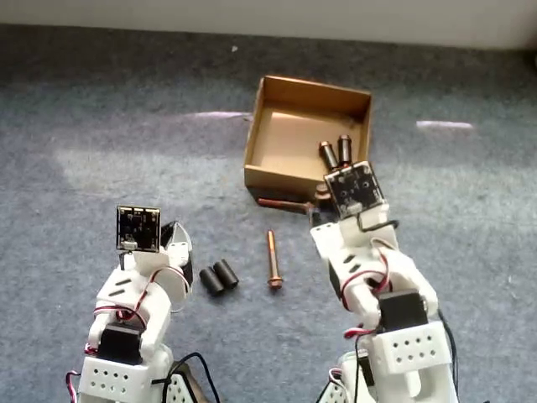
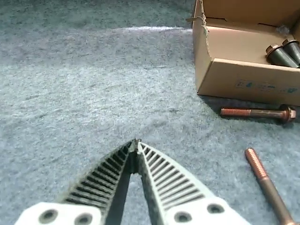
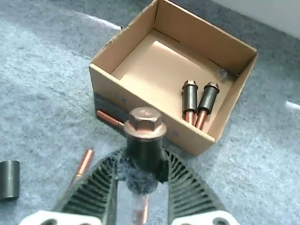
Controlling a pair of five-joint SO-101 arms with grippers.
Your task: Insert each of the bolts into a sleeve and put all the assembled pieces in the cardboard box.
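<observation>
The right hand clamps a sleeved bolt at lower centre, before the cardboard box holding 2 assembled pieces; the left hand is closed, empty.

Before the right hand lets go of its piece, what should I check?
1. Bolt in sleeve: ok, the assembled piece looks seated.
2. Grip: ok, right hand shut on it.
3. Over the cardboard box: not ok, it seems short of the near wall.
4. Landing room: ok, two finished pieces lie along one side.
5. Left hand: ok, shut, empty, away from the box.
6. Work left: not ok, two bolts and two sleeves lie loose.
</observation>
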